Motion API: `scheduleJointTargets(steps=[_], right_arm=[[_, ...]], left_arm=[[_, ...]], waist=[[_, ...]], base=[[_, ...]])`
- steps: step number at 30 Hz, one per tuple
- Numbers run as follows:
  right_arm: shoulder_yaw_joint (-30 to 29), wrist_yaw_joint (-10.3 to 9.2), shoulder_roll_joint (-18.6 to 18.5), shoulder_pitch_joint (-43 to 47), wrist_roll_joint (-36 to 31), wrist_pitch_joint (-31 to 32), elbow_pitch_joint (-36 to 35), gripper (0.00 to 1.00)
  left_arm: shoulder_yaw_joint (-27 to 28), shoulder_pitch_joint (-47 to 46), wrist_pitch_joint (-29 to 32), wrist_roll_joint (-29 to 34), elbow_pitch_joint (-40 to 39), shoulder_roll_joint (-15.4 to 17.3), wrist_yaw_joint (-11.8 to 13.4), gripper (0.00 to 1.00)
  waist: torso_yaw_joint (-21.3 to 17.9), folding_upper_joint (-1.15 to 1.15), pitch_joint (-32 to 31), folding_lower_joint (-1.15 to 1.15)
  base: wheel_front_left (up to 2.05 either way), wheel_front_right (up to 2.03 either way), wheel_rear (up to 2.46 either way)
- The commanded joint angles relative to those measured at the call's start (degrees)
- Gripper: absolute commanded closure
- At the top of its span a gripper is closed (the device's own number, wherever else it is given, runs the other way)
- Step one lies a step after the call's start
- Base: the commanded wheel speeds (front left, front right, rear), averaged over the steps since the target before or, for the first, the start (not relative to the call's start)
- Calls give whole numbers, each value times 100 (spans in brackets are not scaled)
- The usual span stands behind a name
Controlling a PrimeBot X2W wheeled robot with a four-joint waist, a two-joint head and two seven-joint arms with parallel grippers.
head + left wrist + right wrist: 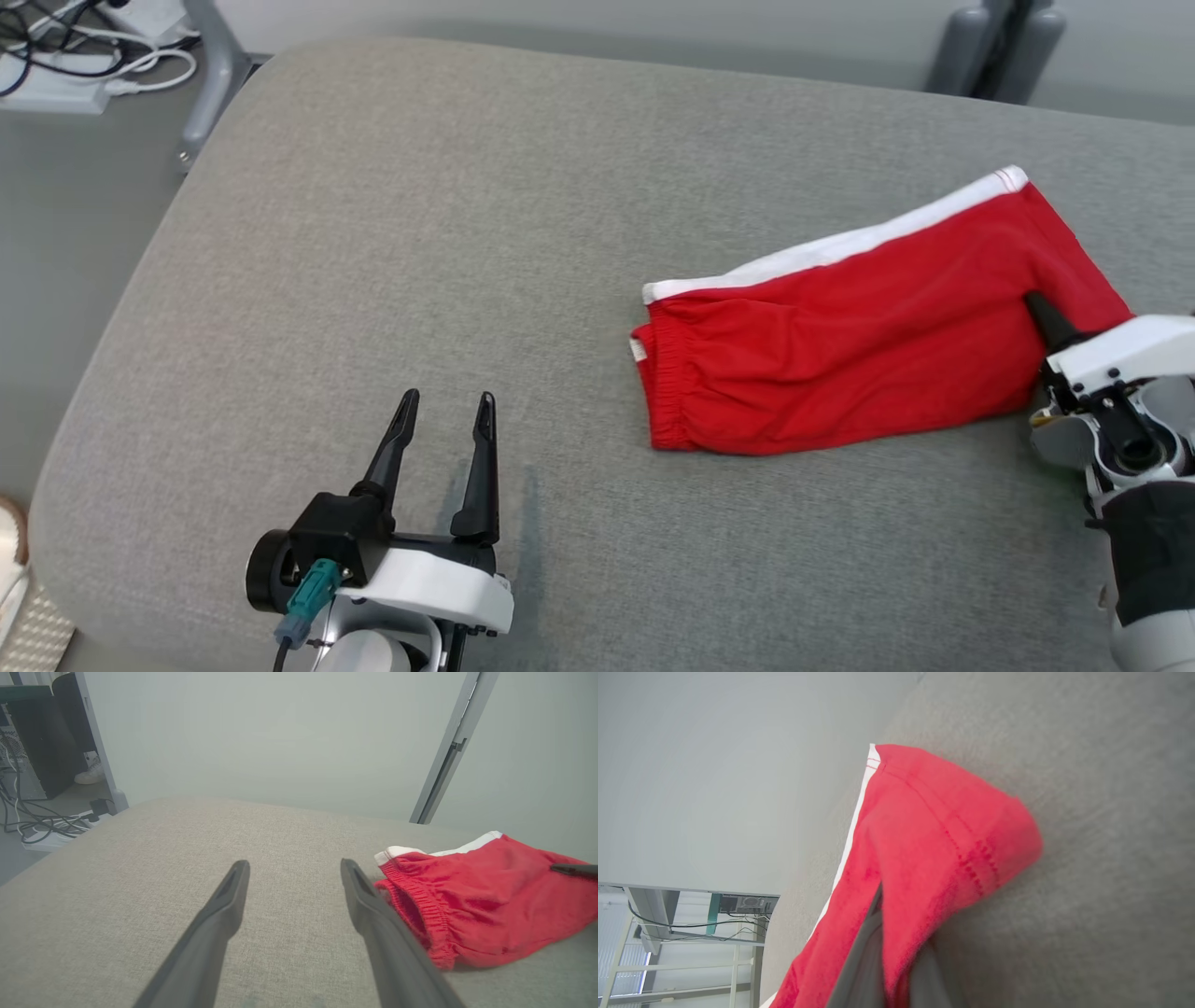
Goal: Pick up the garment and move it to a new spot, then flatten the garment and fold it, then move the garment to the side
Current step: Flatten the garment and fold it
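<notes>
Clearance list, as I see it from the console:
- Grey upholstered surface (392,233): bare across left, middle and far parts. Free passage.
- Left end effector (446,401): fingers spread at near left, nothing around it.
- Red shorts (840,345): lying across the right half, with the right end effector (1041,313) clamped on their right end.
- Past the far-left edge: metal leg (210,84), floor cables (84,65).
- Far right: grey post (994,47).

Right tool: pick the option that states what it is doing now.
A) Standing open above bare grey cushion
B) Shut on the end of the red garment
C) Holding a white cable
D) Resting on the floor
B: the right tool is shut on the red garment, with red cloth pinched between its fingers in the right wrist view.
</notes>
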Motion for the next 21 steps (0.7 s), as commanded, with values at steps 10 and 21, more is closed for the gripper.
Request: scheduleJointTargets(steps=[10,21], right_arm=[[-437,-11,-10,537,299,-615,-78,100],[-602,-11,208,1122,-7,-800,-427,100]], left_arm=[[159,99,-18,156,88,21,-96,0],[247,145,-18,277,150,21,-149,0]], waist=[[-573,0,-333,0],[-1011,0,-452,0]], base=[[0,0,0],[0,0,0]])
